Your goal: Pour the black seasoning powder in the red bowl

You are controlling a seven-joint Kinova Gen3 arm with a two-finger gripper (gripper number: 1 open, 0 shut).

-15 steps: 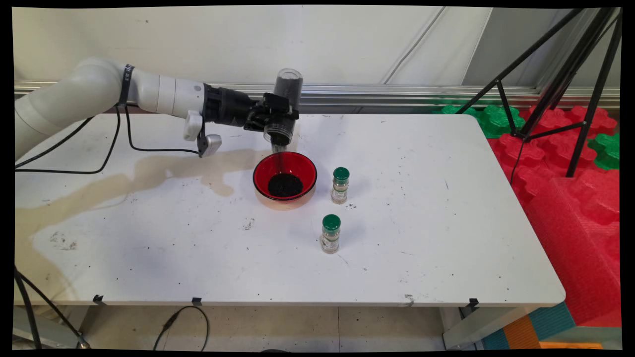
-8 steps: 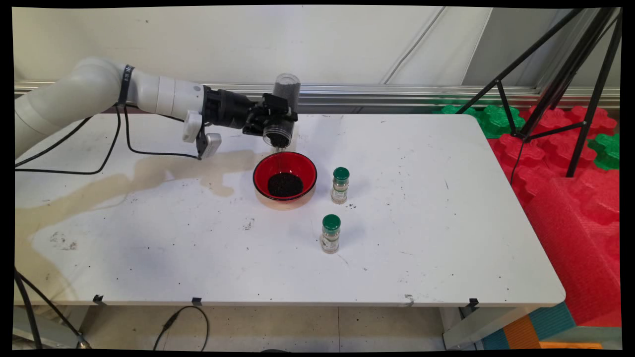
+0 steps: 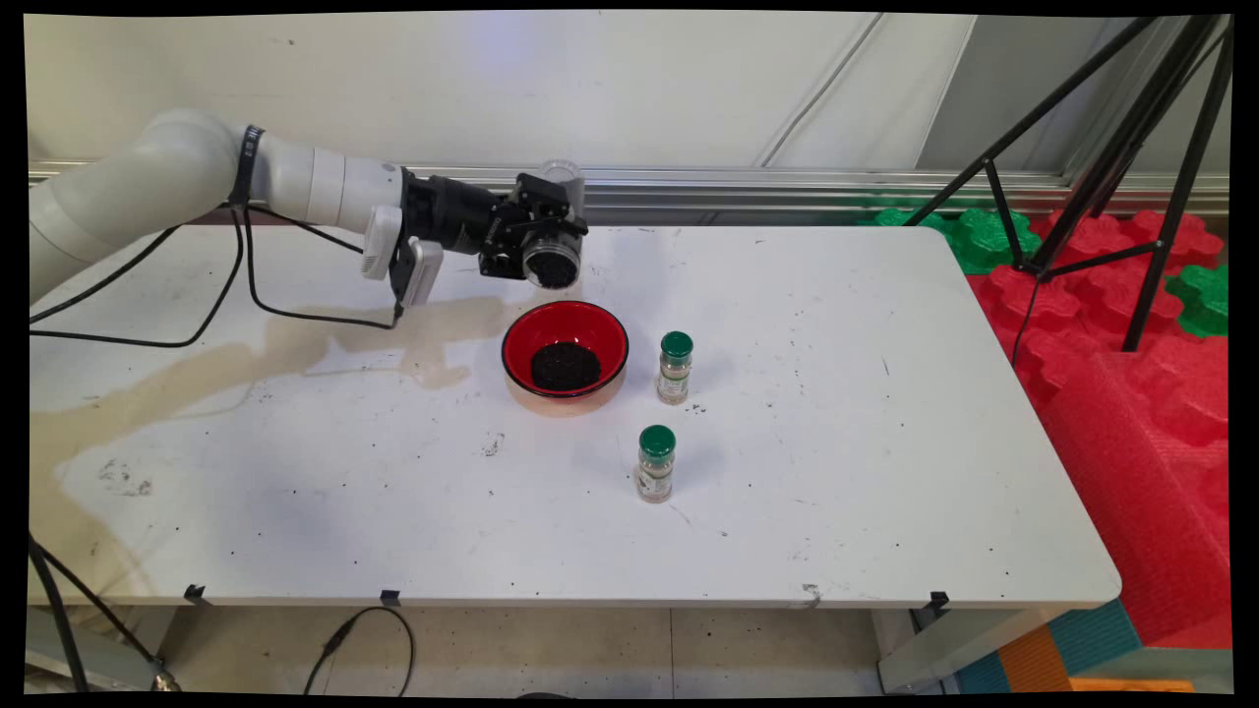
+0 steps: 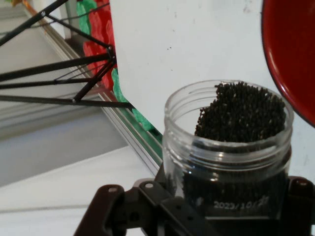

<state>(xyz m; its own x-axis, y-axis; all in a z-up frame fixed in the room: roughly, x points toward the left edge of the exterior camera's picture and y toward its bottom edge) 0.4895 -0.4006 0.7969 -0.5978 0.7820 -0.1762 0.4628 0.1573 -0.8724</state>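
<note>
My gripper (image 3: pixel 539 246) is shut on a clear plastic jar (image 3: pixel 553 258) of small black grains, held above the table just behind the red bowl (image 3: pixel 565 338). The jar lies about level, its open mouth turned toward the camera. In the hand view the jar (image 4: pixel 227 147) rises between my fingers with its mouth open, the grains piled to one side, and the bowl's rim (image 4: pixel 288 54) curves in at the right edge. A heap of black grains (image 3: pixel 566 366) lies in the bowl.
Two small spice jars with green lids stand right of the bowl, one (image 3: pixel 675 368) beside it and one (image 3: pixel 656 463) nearer the front. My arm's brownish shadow (image 3: pixel 295 344) spreads across the table's left. A black tripod (image 3: pixel 1111 147) and red and green foam blocks (image 3: pixel 1131 295) stand at right.
The jar has swung from a steep downward tilt over the bowl to about level, and the stream of grains falling into the bowl has stopped. The wrist turned with it.
</note>
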